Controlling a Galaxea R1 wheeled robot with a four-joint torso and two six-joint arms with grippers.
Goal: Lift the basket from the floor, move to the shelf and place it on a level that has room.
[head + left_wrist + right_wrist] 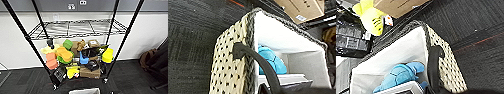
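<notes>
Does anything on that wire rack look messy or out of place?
Yes. The bottom tier of the rack is heaped with yellow, orange and green clutter and cardboard boxes lying at angles, while the wire tier above is bare. Nothing looks broken or spilled onto the floor.

The basket [230, 72] is beige weave dotted with dark holes, lined white, with a dark handle [253, 60]. Inside lies a blue toy [398, 76]. The floor [476, 30] is dark grey carpet. The shelf [127, 32] has black posts, a silvery wire level [75, 28], and yellow, orange and green clutter [65, 53] below.
</notes>
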